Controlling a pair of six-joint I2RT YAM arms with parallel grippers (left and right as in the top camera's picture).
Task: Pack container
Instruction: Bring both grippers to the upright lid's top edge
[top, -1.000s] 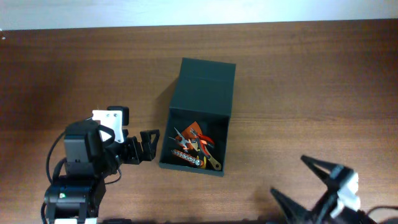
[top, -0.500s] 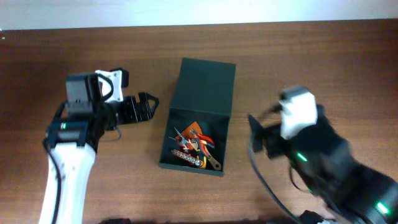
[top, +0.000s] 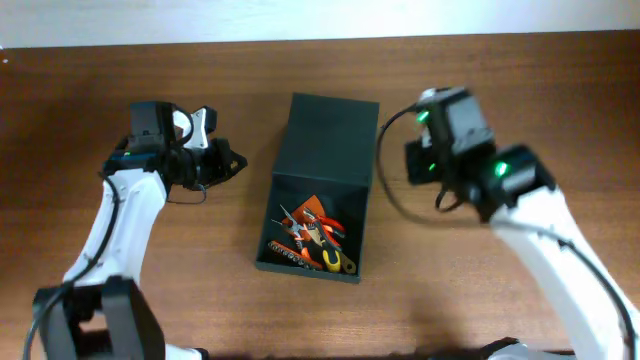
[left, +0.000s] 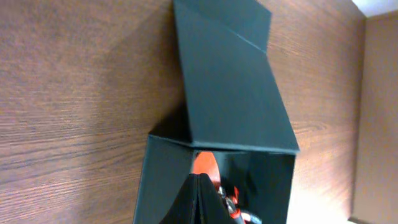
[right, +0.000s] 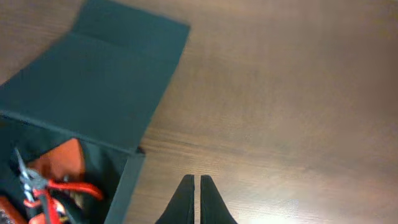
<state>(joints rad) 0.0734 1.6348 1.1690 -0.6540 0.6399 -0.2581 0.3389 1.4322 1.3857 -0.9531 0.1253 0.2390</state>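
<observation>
While both arms reach in over the wooden table (top: 520, 80), the container (top: 325, 150) sits at its centre, its flap lid thrown back toward 12 o'clock and its open compartment toward 6 o'clock. Inside lie red-handled pliers (top: 318, 225) and a yellow-handled tool (top: 338, 262) among other small tools.

Seen from overhead, the left gripper (left: 198, 182) hangs at 9 o'clock of the container, near its wall but apart from it. Its jaws are pressed together to a single dark point, with nothing between them.

At 3 o'clock of the container, the right gripper (right: 194, 182) is over bare wood just beside the box. Its jaws are closed to a hairline slit, empty and touching nothing.
</observation>
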